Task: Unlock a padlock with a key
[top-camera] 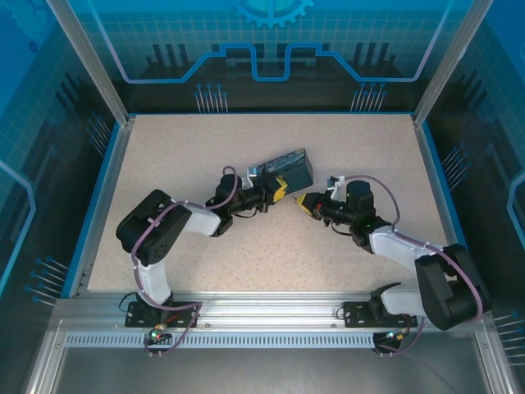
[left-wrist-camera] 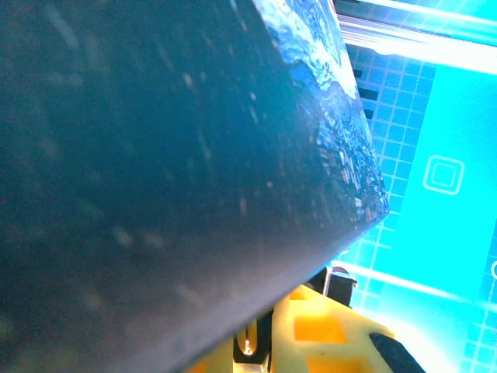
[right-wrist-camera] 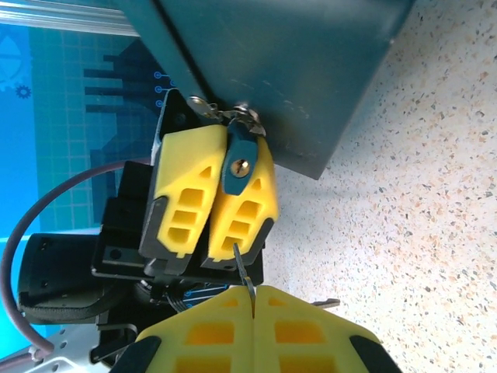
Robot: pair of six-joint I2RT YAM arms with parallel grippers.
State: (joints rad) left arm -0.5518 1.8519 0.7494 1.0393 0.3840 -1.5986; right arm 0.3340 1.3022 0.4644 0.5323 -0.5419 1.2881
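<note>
Pinching the key [right-wrist-camera: 244, 272] between my closed right jaws, I hold its thin silvery blade pointing towards the padlock [right-wrist-camera: 242, 165], the tip short of it. My left jaws are clamped on that padlock, its small brass face turned towards the key, right up against the near side of the dark blue box [top-camera: 289, 167]. The box lies around the middle of the speckled surface [top-camera: 189, 148], and my two arms meet just in front of it.

Top camera looks steeply down from behind; both wrist cameras sit close — sharing the box [right-wrist-camera: 295, 70].
</note>
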